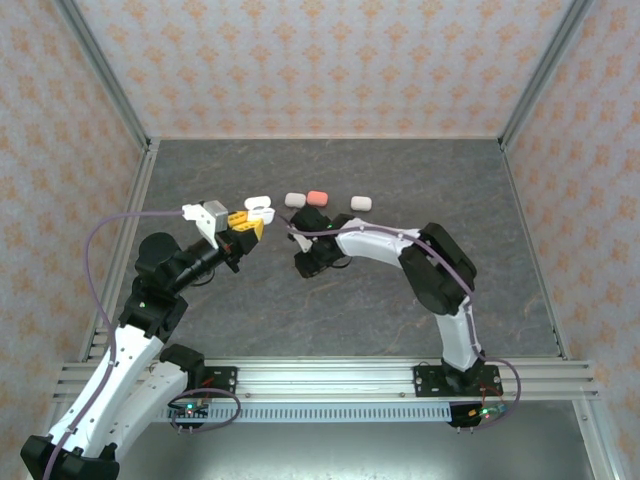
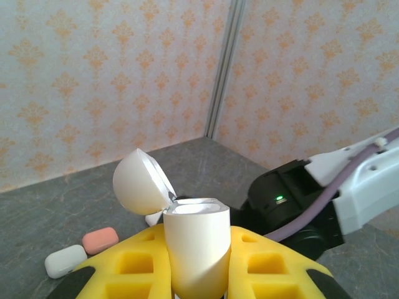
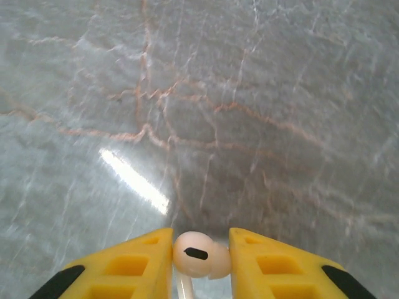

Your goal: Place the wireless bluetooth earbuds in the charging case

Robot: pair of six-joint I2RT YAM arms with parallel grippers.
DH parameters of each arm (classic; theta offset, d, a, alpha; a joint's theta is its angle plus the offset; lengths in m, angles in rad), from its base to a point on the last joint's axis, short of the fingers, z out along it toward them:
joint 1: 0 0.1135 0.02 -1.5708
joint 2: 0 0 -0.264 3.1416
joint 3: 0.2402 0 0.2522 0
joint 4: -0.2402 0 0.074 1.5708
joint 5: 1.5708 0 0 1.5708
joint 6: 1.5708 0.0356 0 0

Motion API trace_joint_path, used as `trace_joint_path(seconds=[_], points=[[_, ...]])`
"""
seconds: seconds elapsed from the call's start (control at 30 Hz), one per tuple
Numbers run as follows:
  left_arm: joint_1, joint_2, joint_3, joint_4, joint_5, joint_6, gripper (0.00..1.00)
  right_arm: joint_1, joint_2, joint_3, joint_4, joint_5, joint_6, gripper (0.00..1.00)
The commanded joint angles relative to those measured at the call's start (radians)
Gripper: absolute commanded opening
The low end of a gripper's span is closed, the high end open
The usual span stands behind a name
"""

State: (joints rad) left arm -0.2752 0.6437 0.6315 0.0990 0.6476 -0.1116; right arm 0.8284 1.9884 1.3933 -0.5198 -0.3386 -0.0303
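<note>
The case (image 2: 194, 233) is clamped in the left gripper (image 2: 198, 277); the earbud (image 3: 194, 253), pinched in the right gripper (image 3: 200, 248), should be lowered stem-first into it.

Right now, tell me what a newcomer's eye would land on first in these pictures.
The left gripper, at centre-left, holds a white charging case with its lid flipped open. The right gripper, low over the marbled table near the middle, pinches a white earbud between its yellow fingers. Behind them a coral case lies between two white cases.
</note>
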Motion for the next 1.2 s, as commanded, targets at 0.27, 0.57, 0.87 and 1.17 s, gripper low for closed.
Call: trace_joint_path(seconds=[0.27,0.57,0.87,1.17], points=[[-0.015,0.040,-0.035,0.211,-0.054,-0.072,0.02,-0.004,-0.463,-0.116,0.407,0.131,0.135,0.28],[-0.023,0.063,-0.053,0.291,-0.058,-0.082,0.02,0.026,-0.627,-0.191,0.772,0.150,0.246,0.28],[-0.043,0.097,-0.050,0.325,-0.061,-0.072,0.01,0.096,-0.643,-0.215,0.899,0.160,0.288,0.28],[-0.052,0.118,-0.044,0.350,-0.062,-0.063,0.01,0.151,-0.603,-0.191,0.902,0.158,0.301,0.29]])
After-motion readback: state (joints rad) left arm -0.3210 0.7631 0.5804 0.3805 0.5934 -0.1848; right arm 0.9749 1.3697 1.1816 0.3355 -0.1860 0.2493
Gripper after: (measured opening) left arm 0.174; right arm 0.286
